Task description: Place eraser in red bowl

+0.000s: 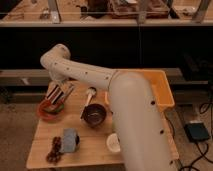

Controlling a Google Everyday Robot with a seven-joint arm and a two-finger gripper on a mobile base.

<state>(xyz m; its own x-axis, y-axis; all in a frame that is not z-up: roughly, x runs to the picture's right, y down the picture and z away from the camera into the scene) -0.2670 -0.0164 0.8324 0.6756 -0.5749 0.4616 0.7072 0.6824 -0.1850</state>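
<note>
The red bowl (49, 110) sits at the back left of the wooden table (87, 152). My gripper (58, 95) hangs just above the bowl's right half, pointing down and to the left. A striped dark and pale block, the eraser (56, 94), shows between the fingers, its lower end at about rim height. The gripper looks shut on it. The white arm (130, 115) sweeps from the lower right across the table's right side and hides what is behind it.
A dark bowl (94, 115) stands right of the red bowl, with a pale-handled tool (89, 96) behind it. A grey-blue block (69, 140), a dark cluster (54, 149) and a small white cup (114, 142) lie at the front. An orange bin (159, 89) sits at the back right.
</note>
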